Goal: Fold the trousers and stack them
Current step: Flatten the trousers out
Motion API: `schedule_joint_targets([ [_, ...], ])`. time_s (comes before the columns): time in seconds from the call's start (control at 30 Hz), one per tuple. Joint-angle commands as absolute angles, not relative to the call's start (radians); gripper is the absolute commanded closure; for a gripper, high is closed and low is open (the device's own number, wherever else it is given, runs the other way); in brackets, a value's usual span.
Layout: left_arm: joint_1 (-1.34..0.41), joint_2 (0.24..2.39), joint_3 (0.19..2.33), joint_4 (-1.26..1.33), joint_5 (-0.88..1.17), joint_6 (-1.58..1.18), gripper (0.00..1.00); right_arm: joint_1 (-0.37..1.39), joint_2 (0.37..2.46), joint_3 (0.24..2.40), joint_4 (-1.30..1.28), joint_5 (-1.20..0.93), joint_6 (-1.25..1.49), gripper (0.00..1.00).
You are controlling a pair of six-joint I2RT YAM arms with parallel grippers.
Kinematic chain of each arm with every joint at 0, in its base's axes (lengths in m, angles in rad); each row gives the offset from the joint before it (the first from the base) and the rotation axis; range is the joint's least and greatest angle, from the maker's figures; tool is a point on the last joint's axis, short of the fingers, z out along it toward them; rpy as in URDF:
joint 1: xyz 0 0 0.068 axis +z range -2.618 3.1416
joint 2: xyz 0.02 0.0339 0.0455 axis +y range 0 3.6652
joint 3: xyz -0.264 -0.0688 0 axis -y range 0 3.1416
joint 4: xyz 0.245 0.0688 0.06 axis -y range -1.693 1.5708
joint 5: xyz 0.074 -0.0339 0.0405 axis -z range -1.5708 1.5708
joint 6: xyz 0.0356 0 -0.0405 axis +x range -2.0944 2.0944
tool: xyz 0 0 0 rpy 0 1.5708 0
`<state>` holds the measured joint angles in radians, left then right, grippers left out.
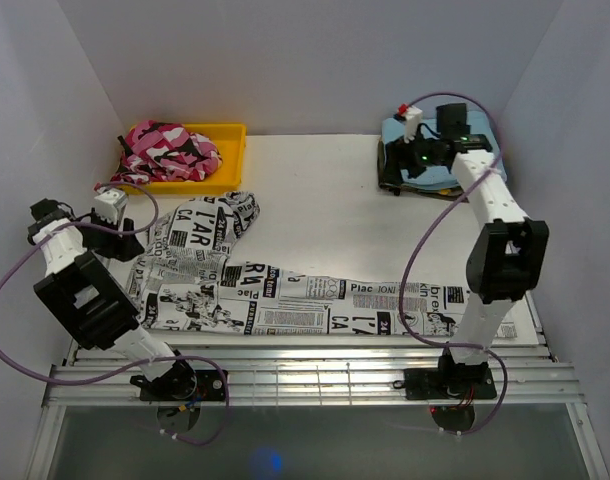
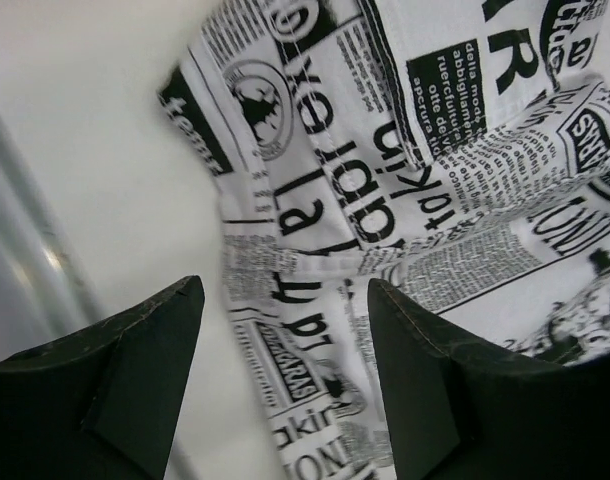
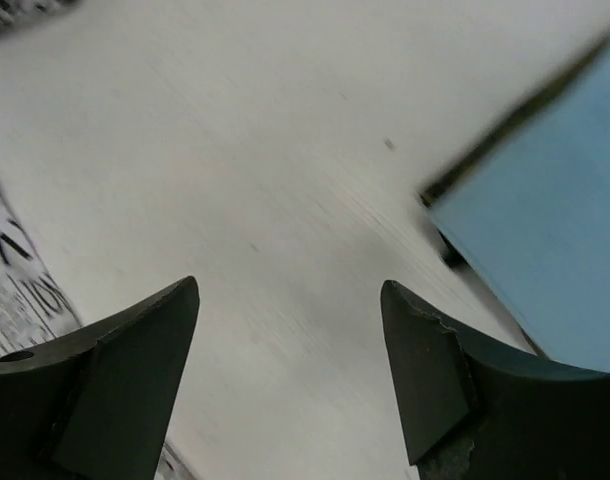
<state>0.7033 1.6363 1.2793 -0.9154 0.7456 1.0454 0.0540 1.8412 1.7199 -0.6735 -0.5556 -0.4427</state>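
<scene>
The trousers (image 1: 285,300), white with black newspaper print, lie flat on the table. Their wide end is at the left, one leg runs right along the front edge, and the other leg bends up toward the back (image 1: 230,215). My left gripper (image 1: 125,240) hovers at their left edge. In the left wrist view it (image 2: 285,300) is open, with the printed hem (image 2: 315,330) below the gap and nothing pinched. My right gripper (image 1: 390,165) is at the back right. In the right wrist view it (image 3: 290,300) stands open over bare table.
A folded light blue cloth (image 1: 485,135) lies on a dark base at the back right, beside my right gripper, and also shows in the right wrist view (image 3: 545,250). A yellow tray (image 1: 230,150) at the back left holds a pink camouflage garment (image 1: 170,150). Walls enclose the table.
</scene>
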Motion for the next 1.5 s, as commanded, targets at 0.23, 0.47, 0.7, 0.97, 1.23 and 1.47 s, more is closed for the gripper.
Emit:
schedule_joint_targets([
  [0.23, 0.641, 1.666, 1.183, -0.743, 0.778, 0.68, 0.23, 0.435, 2.359, 2.131, -0.049, -0.681, 0.342, 0.21],
  [0.47, 0.609, 1.678, 1.123, -0.673, 0.703, 0.629, 0.23, 0.567, 2.517, 2.123, 0.178, -0.603, 0.459, 0.19],
  [0.7, 0.611, 1.657, 1.048, -0.632, 0.657, 0.615, 0.23, 0.637, 2.606, 2.138, 0.282, -0.551, 0.509, 0.18],
  [0.97, 0.609, 1.799, 1.069, -0.577, 0.565, 0.509, 0.71, 0.608, 2.534, 2.057, 0.244, -0.555, 0.417, 0.92],
  [1.23, 0.611, 1.879, 1.103, -0.542, 0.449, 0.477, 1.0, 0.459, 2.142, 1.804, -0.038, -0.535, 0.075, 0.92],
  [1.47, 0.611, 1.856, 1.086, -0.548, 0.443, 0.495, 1.0, 0.351, 1.841, 1.445, -0.176, -0.365, 0.009, 0.92],
])
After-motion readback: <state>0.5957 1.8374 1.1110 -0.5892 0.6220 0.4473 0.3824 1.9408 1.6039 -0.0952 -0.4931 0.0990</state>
